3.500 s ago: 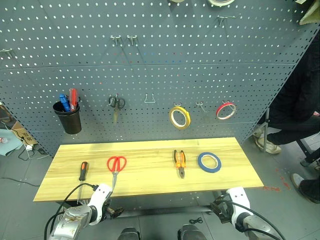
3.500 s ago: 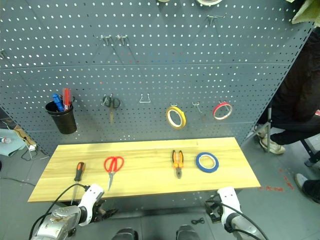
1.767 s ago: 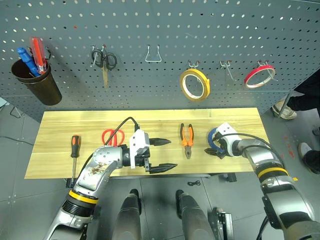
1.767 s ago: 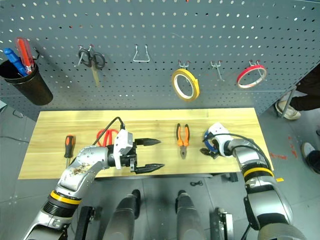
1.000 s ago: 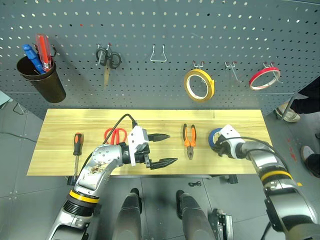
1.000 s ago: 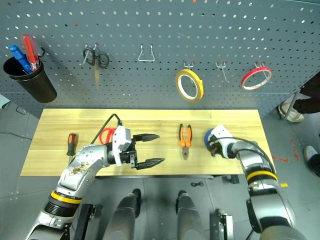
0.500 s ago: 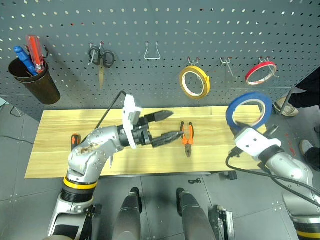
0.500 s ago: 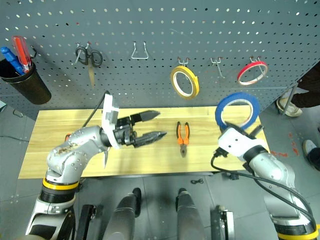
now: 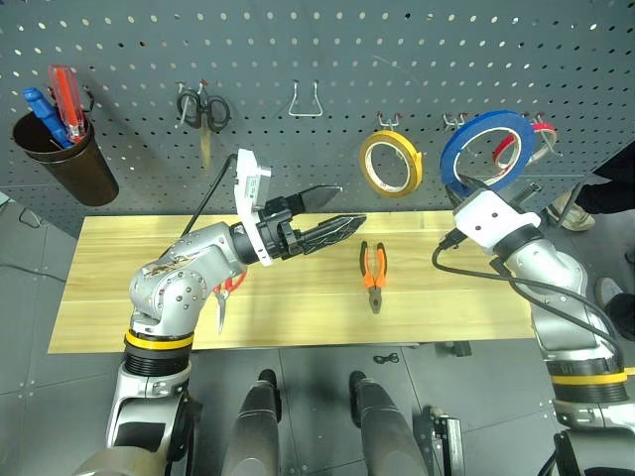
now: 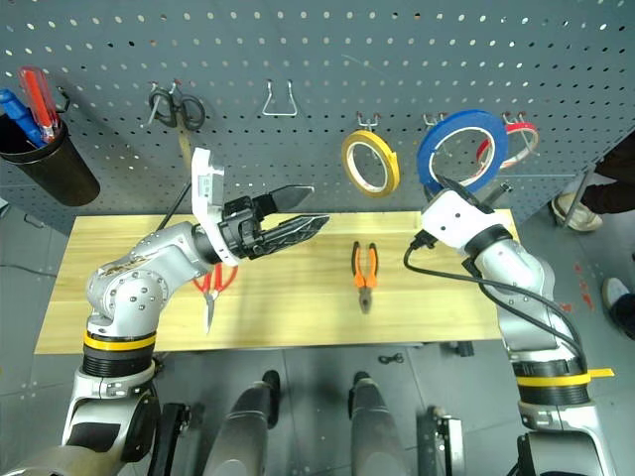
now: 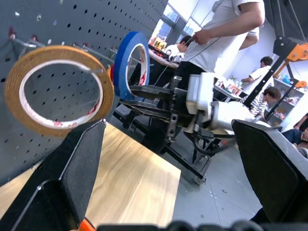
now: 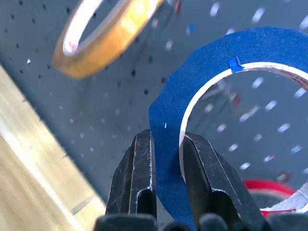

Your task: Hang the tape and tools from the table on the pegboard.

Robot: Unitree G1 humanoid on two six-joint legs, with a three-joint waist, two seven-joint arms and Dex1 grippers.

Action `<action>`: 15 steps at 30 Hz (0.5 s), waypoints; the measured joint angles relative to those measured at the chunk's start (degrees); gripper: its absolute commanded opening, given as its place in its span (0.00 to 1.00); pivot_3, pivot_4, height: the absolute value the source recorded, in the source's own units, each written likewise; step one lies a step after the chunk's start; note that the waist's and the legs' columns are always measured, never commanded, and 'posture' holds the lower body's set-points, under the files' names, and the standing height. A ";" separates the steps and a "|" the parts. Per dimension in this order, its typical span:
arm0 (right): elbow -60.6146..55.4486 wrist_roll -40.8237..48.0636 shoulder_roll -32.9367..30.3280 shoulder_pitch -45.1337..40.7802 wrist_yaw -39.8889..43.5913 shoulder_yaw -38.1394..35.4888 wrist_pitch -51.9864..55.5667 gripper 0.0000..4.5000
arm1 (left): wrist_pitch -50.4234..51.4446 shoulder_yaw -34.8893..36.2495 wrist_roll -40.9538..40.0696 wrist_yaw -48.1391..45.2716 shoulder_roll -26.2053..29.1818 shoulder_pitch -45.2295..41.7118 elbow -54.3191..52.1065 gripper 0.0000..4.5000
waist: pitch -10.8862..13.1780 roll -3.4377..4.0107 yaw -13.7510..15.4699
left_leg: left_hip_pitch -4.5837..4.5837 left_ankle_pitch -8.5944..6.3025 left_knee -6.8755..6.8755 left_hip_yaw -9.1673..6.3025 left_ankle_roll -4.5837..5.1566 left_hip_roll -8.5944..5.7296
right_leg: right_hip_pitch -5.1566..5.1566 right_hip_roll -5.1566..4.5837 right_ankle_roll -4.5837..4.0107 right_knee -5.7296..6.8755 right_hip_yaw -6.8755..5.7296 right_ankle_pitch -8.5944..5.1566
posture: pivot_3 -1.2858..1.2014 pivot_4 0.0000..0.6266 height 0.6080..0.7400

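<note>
My right gripper (image 12: 168,175) is shut on the lower rim of the blue tape (image 9: 466,129). It holds the roll upright against the pegboard (image 9: 298,50), between the yellow roll and the red roll. My left gripper (image 9: 349,205) is open and empty, raised over the table (image 9: 446,297) and pointing right. The orange-and-black pliers (image 9: 372,273) lie on the table below and right of its tips. The red-handled scissors (image 10: 210,288) lie under my left forearm, partly hidden.
A yellow roll (image 9: 390,164) and a red roll (image 9: 541,131) hang on hooks. An empty wire hook (image 9: 303,102), black-handled scissors (image 9: 203,107) and a black cup of screwdrivers (image 9: 55,159) hang further left. People (image 11: 231,29) stand beyond the table's right end.
My right gripper lifted the blue tape off the table and carried it up to the pegboard. My left gripper rose and rolled, staying open.
</note>
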 measured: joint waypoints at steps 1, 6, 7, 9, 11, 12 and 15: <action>1.43 0.89 0.25 -0.72 0.70 0.08 0.06 0.21 | 0.03 0.01 -0.10 0.18 -0.01 0.00 -0.22 1.00 | 0.00 0.00 0.02 | 0.00 0.00 0.01 0.00 0.00 0.00 | 0.00 0.00 0.00 0.00 0.00 0.00 | 0.54 0.65 1.00; 4.51 3.98 1.30 -2.72 2.52 0.14 0.65 0.62 | 0.11 0.32 -0.84 1.33 -0.05 -0.03 -0.45 1.00 | 0.01 0.00 0.21 | 0.00 0.00 0.00 -0.01 0.00 0.00 | 0.00 0.00 0.00 0.01 0.00 0.00 | 0.54 0.65 1.00; 4.51 4.20 1.30 -2.78 2.98 0.14 0.70 0.72 | 0.11 0.50 -0.86 1.41 -0.01 -0.04 -0.45 1.00 | 0.01 0.00 0.24 | 0.00 0.00 0.00 -0.01 0.00 0.00 | 0.00 0.00 0.00 0.01 0.00 0.00 | 0.54 0.65 1.00; 4.49 4.23 1.30 -2.69 3.35 0.14 0.87 0.87 | 0.11 0.69 -0.88 1.69 0.12 -0.15 -0.45 1.00 | 0.02 0.01 0.33 | 0.00 0.00 0.00 -0.01 -0.01 0.00 | 0.00 0.00 0.00 0.00 0.00 0.00 | 0.54 0.65 1.00; 3.67 4.33 1.26 -1.50 3.38 -0.10 1.10 0.99 | 0.07 0.60 -0.81 1.68 0.22 -0.12 -0.46 1.00 | 0.01 0.01 0.36 | 0.01 0.00 -0.02 -0.01 0.00 0.00 | 0.01 0.00 0.00 0.01 0.00 0.00 | 0.54 0.65 1.00; 2.29 4.38 1.23 0.36 3.42 -0.25 1.29 0.99 | -0.02 0.58 -0.75 1.55 0.35 -0.04 -0.47 1.00 | 0.02 0.01 0.46 | 0.01 0.00 -0.04 -0.03 0.00 0.01 | 0.01 0.01 0.00 0.01 -0.03 -0.01 | 0.54 0.65 1.00; -2.72 5.28 1.51 7.83 4.12 -0.24 3.25 0.99 | -0.22 0.61 -0.64 1.09 1.10 0.38 -0.45 1.00 | 0.02 0.01 0.70 | -0.04 0.00 -0.02 -0.06 -0.01 -0.02 | 0.01 -0.01 0.00 0.00 -0.04 -0.02 | 0.54 0.65 1.00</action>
